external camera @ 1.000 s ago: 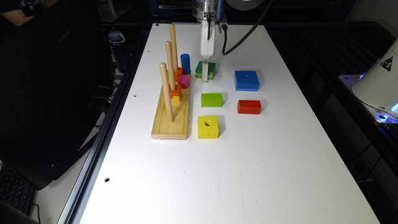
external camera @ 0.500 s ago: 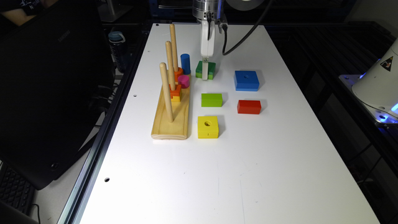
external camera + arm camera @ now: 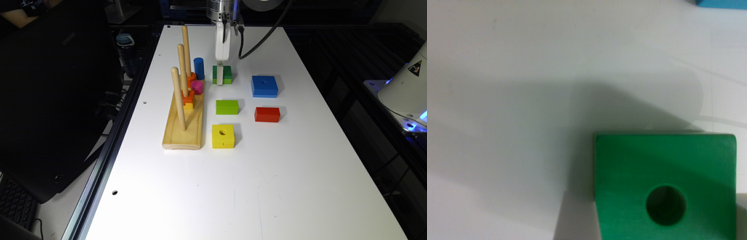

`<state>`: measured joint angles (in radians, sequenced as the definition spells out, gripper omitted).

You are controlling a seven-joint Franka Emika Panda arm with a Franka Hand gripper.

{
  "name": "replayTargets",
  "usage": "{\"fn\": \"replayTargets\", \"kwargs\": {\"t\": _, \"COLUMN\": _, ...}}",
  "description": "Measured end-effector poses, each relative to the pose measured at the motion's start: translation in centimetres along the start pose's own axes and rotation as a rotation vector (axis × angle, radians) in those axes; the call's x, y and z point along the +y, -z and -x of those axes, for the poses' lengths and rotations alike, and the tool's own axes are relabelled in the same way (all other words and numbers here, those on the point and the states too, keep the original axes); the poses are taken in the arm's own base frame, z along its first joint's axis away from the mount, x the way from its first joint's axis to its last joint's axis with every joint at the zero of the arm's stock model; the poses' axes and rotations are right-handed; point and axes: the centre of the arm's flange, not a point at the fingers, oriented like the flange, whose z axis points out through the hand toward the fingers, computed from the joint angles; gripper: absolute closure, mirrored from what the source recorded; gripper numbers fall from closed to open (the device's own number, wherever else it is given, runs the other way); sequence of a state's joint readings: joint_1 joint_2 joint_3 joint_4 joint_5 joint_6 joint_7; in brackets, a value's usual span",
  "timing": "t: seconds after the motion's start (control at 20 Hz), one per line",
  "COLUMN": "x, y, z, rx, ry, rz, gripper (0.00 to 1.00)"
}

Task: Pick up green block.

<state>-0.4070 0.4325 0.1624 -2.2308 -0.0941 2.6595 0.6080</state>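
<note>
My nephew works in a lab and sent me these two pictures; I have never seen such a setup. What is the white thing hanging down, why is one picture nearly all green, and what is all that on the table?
The white thing is the gripper, the grasping end of a robot arm that reaches down from the far end of the white table. One picture comes from a camera standing off the arm; the other from a camera on the arm's wrist, looking straight down, so it sits very close to the green block with its round hole. In the exterior view that green block lies right at the gripper. Whether it is gripped I cannot tell. Also on the table: a lime-green block, a yellow block, a red block, a blue block, and a wooden peg board with three pegs and some small pieces.
</note>
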Motion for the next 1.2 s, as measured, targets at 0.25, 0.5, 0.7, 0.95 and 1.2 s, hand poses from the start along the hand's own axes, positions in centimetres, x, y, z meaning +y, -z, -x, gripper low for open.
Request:
{"fn": "replayTargets", "kwargs": {"t": 0.25, "x": 0.0, "y": 0.0, "z": 0.0, "rx": 0.0, "ry": 0.0, "rz": 0.0, "gripper": 0.0}}
{"fn": "replayTargets", "kwargs": {"t": 0.5, "x": 0.0, "y": 0.0, "z": 0.0, "rx": 0.0, "ry": 0.0, "rz": 0.0, "gripper": 0.0}}
{"fn": "replayTargets", "kwargs": {"t": 0.7, "x": 0.0, "y": 0.0, "z": 0.0, "rx": 0.0, "ry": 0.0, "rz": 0.0, "gripper": 0.0}}
{"fn": "replayTargets", "kwargs": {"t": 0.95, "x": 0.0, "y": 0.0, "z": 0.0, "rx": 0.0, "ry": 0.0, "rz": 0.0, "gripper": 1.0}}
{"fn": "replayTargets", "kwargs": {"t": 1.2, "x": 0.0, "y": 0.01, "z": 0.0, "rx": 0.0, "ry": 0.0, "rz": 0.0, "gripper": 1.0}}
